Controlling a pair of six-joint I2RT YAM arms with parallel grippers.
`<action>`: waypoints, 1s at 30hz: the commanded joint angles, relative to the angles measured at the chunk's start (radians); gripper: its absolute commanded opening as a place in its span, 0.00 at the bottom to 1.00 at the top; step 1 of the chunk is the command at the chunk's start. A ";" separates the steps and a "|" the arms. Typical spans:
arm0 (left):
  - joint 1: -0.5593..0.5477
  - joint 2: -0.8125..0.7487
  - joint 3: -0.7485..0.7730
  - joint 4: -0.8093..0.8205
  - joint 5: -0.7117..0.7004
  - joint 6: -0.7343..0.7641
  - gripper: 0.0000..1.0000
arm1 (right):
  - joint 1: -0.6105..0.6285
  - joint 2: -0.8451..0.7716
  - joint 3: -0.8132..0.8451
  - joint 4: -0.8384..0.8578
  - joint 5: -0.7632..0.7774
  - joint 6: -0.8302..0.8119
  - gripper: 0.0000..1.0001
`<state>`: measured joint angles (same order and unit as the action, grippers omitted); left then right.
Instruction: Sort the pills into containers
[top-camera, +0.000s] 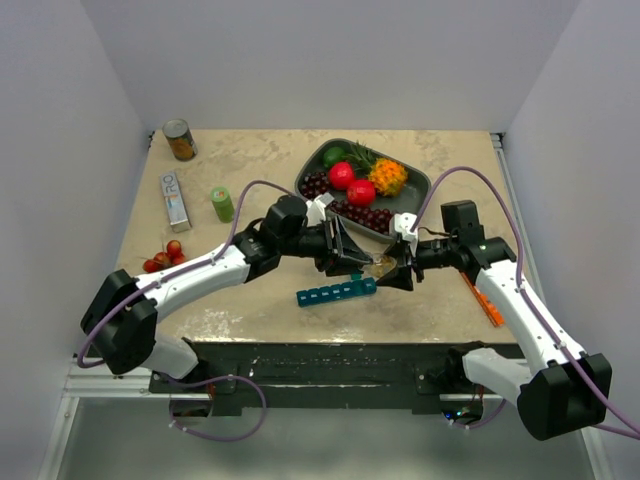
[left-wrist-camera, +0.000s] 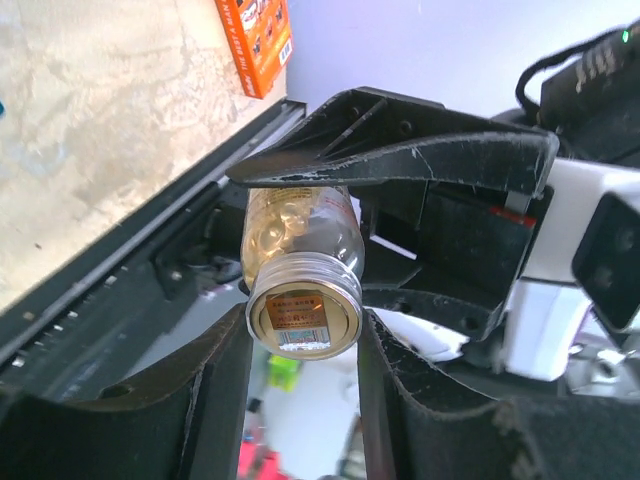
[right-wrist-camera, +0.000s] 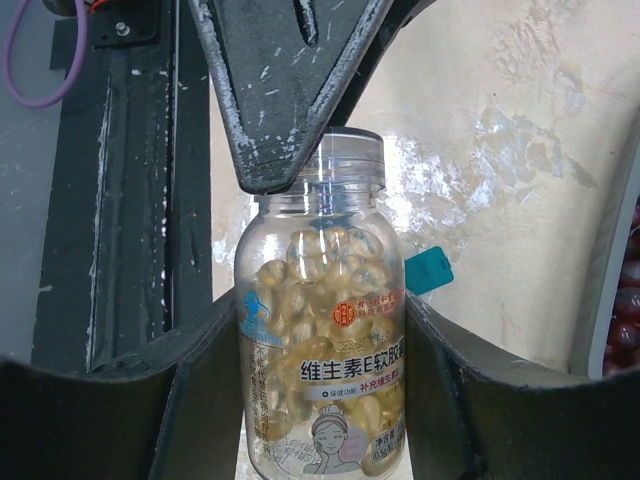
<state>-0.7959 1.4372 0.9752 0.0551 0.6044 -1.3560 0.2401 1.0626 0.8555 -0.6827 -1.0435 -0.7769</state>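
A: Noted small clear plastic bottle (right-wrist-camera: 322, 330) of tan-yellow pills (right-wrist-camera: 300, 280) held off the desk (top-camera: 250, 310), near the right end of the long teal seven-compartment pill organiser (top-camera: 336, 292). Why gripped at both ends?

B: Judged a cap-removal hold. Found right gripper (top-camera: 399, 272) jaws clamped on the body, left gripper (left-wrist-camera: 303, 335) jaws pinched tight on the clear cap (right-wrist-camera: 345, 165), seen in place.

A: Any writing?

B: Read "维生素E软胶" on the label (right-wrist-camera: 350, 375), above a drawn face; smaller print too fine.
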 joint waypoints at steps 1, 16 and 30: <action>0.000 -0.043 -0.021 0.178 0.103 -0.262 0.00 | -0.001 -0.003 -0.015 0.041 0.046 0.013 0.07; 0.050 -0.121 -0.142 0.345 0.141 -0.402 0.00 | 0.001 -0.009 -0.016 0.029 0.040 0.001 0.07; 0.049 -0.038 -0.107 0.496 0.219 -0.348 0.14 | 0.001 -0.012 -0.016 0.025 0.040 -0.007 0.07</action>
<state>-0.7525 1.4048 0.7986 0.3309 0.6964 -1.7012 0.2558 1.0573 0.8482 -0.6418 -1.0821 -0.7795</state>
